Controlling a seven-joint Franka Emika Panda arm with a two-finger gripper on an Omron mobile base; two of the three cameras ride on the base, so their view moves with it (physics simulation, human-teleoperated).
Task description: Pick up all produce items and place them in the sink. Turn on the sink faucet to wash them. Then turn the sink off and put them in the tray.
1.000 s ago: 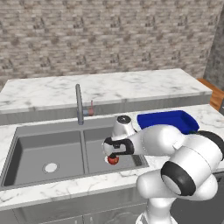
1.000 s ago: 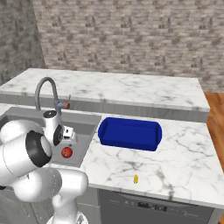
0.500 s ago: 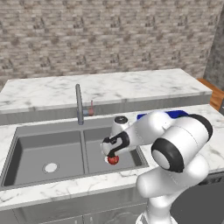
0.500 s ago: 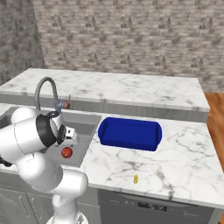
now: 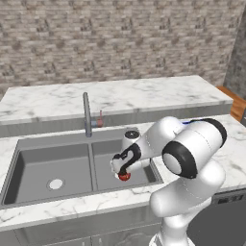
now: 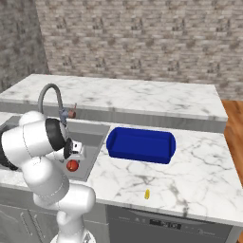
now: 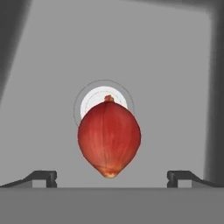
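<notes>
The red-orange fruit (image 7: 109,139) sits between my tool's (image 7: 111,176) two fingertips (image 7: 43,176) in the hand view, with open space on both sides. The fingers are spread apart and touch nothing. From this view alone I cannot tell whether the fruit rests on the basin floor or is in the air. It appears pointed at both ends, with fine lengthwise streaks, and it overlaps the lower part of the round white drain (image 7: 104,99) behind it.

In the left base view the fruit (image 5: 124,176) appears as a small red spot directly under my tool (image 5: 123,169), inside the right bowl of the sink (image 5: 53,158), near that bowl's front wall. The left bowl's drain (image 5: 55,183) lies well apart. The faucet (image 5: 87,115) stands at the back rim, on the line of the divider between the two bowls.

The right base view shows the fruit (image 6: 72,165) low in the sink (image 6: 97,129), below my tool (image 6: 76,153). It also shows the faucet (image 6: 49,98) as a curved gooseneck with its reddish lever (image 6: 72,113). The blue tray (image 6: 140,144) lies on the marble surface (image 6: 204,175) just right of the sink. A small yellow object (image 6: 146,193) lies on the surface nearer the front edge.
</notes>
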